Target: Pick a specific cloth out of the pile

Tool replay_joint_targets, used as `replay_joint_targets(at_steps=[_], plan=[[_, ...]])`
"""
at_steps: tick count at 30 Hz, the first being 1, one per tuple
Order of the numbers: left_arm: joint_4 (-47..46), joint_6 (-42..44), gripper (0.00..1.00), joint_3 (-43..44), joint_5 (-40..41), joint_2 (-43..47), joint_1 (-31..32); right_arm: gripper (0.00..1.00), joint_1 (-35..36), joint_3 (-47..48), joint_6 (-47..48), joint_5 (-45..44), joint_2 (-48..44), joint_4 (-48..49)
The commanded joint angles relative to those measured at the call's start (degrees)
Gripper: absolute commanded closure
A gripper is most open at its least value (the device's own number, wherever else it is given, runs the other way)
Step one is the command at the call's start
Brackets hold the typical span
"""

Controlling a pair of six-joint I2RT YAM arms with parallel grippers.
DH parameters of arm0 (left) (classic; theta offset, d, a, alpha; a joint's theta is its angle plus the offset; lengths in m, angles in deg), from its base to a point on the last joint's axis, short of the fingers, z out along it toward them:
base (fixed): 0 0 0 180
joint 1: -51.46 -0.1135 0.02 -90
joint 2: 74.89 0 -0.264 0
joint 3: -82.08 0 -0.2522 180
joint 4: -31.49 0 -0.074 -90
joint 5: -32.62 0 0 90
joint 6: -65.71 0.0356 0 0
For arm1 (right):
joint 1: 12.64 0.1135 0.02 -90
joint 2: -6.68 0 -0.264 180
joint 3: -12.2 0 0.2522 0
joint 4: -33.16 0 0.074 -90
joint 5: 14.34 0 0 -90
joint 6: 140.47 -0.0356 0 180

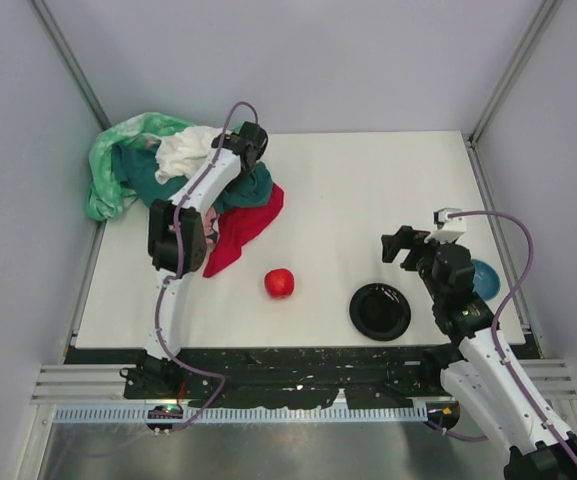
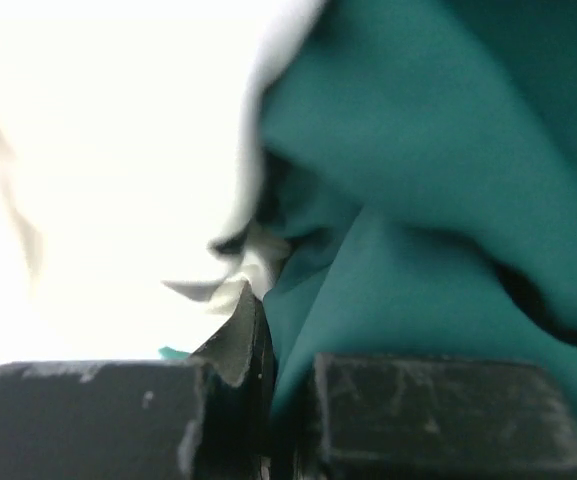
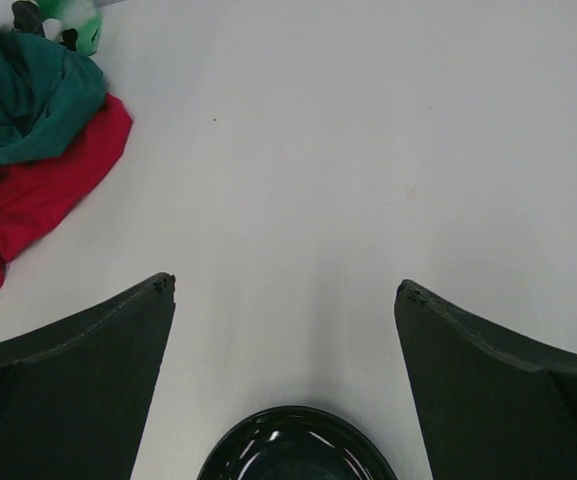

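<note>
Two arms up. My left pincer [image 1: 249, 140] is buried in the pile [image 1: 133, 170] at the counter's [image 1: 368, 190] far left corner. Its jaws are drawn almost together at the seam between white cloth [image 2: 118, 180] and dark teal cloth [image 2: 428, 150]; whether fabric is nipped, I cannot tell. The black cloth is not plainly seen; a dark sliver [image 2: 530, 298] under a teal fold may be it. I judge this the search-and-grasp step. Next move: part the teal, pinch black only, lift clear. My right pincer [image 1: 400, 247] hangs wide open, empty, near the black dish [image 1: 380, 311].
</note>
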State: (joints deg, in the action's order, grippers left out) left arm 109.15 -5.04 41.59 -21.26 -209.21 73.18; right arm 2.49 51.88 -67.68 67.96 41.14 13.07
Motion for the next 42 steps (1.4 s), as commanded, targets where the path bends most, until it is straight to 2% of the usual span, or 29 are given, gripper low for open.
replay_joint_targets(at_steps=[1,4,6,9,12,17,19,23,25,26,27,29,30,31,32,33,35,37,39,42], plan=[[-11.04,-1.85,1.00,-0.93,14.06,16.08,-3.26,0.05,-0.11,-2.09,-0.54,6.81,-0.18,11.59],[-22.91,3.15,1.00,-4.81,19.41,22.94,-4.22,0.05,-0.11,-1.92,-1.24,14.44,2.18,17.29],[-25.83,4.66,1.00,-3.33,20.21,24.54,-5.62,0.05,-0.02,-0.08,-1.24,18.14,5.96,18.80],[-25.06,4.57,1.00,1.94,20.57,24.28,-8.26,0.05,2.61,5.62,-0.37,20.45,15.07,18.63],[-23.74,3.79,1.00,2.92,18.65,23.93,-11.16,0.05,8.13,10.46,0.77,20.36,22.47,19.25],[-15.93,-6.21,1.00,3.97,6.01,23.06,-18.19,0.05,13.25,20.03,0.25,18.52,35.66,21.18],[-13.64,-8.95,1.00,4.32,2.57,22.00,-21.09,0.05,15.44,26.54,-0.10,16.33,41.99,20.05],[-9.06,-14.92,1.00,4.41,-13.31,19.98,-27.06,0.05,19.57,43.23,-2.03,15.88,57.71,15.92],[-8.09,-17.65,1.00,4.41,-18.78,18.75,-29.35,0.05,21.50,52.98,-3.26,14.48,65.53,13.28],[-7.83,-18.27,1.00,4.67,-20.11,17.70,-30.41,0.05,22.04,60.50,-3.27,14.21,71.22,10.23],[-7.30,-18.45,1.00,4.85,-21.08,17.17,-31.11,0.05,23.26,64.05,-3.01,13.86,73.88,8.63],[-6.68,-17.67,1.00,5.03,-21.62,15.68,-31.56,0.05,24.93,79.92,-2.65,13.24,85.63,2.83],[-6.07,-17.05,1.00,5.29,-21.70,15.06,-31.65,0.05,25.38,84.78,-2.65,12.63,88.30,-0.76],[-5.81,-16.87,0.97,5.29,-21.79,14.71,-31.73,0.05,26.34,93.27,-2.65,12.28,93.98,-2.53],[-5.02,-16.87,0.76,5.64,-21.97,14.27,-31.65,0.05,26.87,97.01,-2.82,12.19,96.39,-4.81],[-4.75,-17.13,0.58,5.82,-22.84,14.18,-31.65,0.05,27.05,105.14,-3.00,12.36,101.81,-6.05],[-3.70,-17.49,0.03,6.78,-27.13,14.26,-31.65,0.05,27.31,114.74,-3.52,12.19,108.41,-7.99],[-3.78,-18.19,0.00,6.87,-30.83,15.49,-31.65,0.05,27.40,118.57,-5.19,11.31,112.38,-6.52],[-4.13,-18.89,0.00,6.70,-33.30,17.33,-31.56,0.04,27.49,116.84,-7.30,9.21,113.72,0.40],[-4.57,-18.89,0.00,6.35,-34.98,20.14,-31.65,0.03,27.75,116.91,-8.71,7.88,116.18,2.55]])
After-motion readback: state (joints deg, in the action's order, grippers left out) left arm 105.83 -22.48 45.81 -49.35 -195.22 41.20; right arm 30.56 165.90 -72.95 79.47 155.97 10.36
